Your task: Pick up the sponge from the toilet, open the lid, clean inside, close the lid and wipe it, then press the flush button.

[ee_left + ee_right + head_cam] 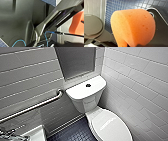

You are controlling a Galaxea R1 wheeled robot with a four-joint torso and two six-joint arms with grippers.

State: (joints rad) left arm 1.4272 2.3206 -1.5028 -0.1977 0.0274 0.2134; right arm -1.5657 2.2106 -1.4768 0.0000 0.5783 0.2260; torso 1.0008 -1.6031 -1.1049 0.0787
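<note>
The orange sponge (134, 27) looms close in the right wrist view, bent and squeezed, with my right gripper shut on it. It also shows as an orange block (77, 25) in the left wrist view, beside my own dark body panels. In the head view the white toilet (85, 100) stands in the corner with its glossy oval lid (111, 128) down over the bowl. A dark round flush button (88, 85) sits on the flat tank top. My left gripper is open and holds nothing.
A metal grab bar (32, 108) runs along the tiled left wall toward the tank. A white sink corner (35, 134) sits at the lower left. White tiled wall (140, 84) hugs the toilet's right side. Blue mosaic floor (75, 133) lies left of the bowl.
</note>
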